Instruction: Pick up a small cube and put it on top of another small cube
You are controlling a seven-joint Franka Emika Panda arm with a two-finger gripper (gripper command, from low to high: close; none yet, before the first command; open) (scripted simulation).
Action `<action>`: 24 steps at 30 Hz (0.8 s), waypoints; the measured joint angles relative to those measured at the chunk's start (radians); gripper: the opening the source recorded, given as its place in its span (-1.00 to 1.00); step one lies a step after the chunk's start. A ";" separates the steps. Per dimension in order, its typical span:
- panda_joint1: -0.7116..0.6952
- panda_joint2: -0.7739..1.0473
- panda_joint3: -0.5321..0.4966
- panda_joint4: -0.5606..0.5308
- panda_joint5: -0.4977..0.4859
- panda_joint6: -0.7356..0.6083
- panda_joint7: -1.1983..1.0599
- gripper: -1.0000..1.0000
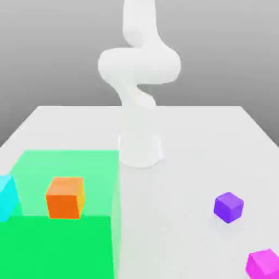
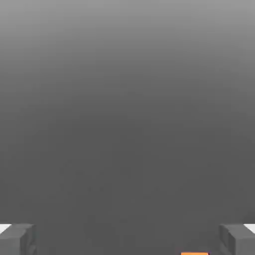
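Note:
The small violet-purple cube (image 1: pixel 228 207) rests on the white table toward the exterior view's right. A pinker magenta cube (image 1: pixel 264 264) lies nearer the camera, at that view's right corner. The white arm (image 1: pixel 139 65) rises from its base (image 1: pixel 140 150) at the table's middle and bends overhead. In the hand view my gripper (image 2: pixel 127 239) is open, its grey fingertips (image 2: pixel 17 239) standing far apart with nothing between them against a plain grey background. A sliver of orange (image 2: pixel 194 253) shows at the edge of that view.
A big green block stands on the table at the exterior view's left. A larger orange cube (image 1: pixel 65 197) stands on top of it. A cyan cube (image 1: pixel 6 196) sits at the left edge. Bare white table (image 1: pixel 180 218) lies between the green block and the violet cube.

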 joint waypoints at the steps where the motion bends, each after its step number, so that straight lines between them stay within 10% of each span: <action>1: 0.017 0.041 0.014 -0.023 0.007 0.026 -0.001 0.00; 15: 0.215 0.553 0.242 -0.315 0.029 0.347 0.044 0.00; 24: 0.373 0.889 0.203 -0.407 -0.194 0.572 0.229 0.00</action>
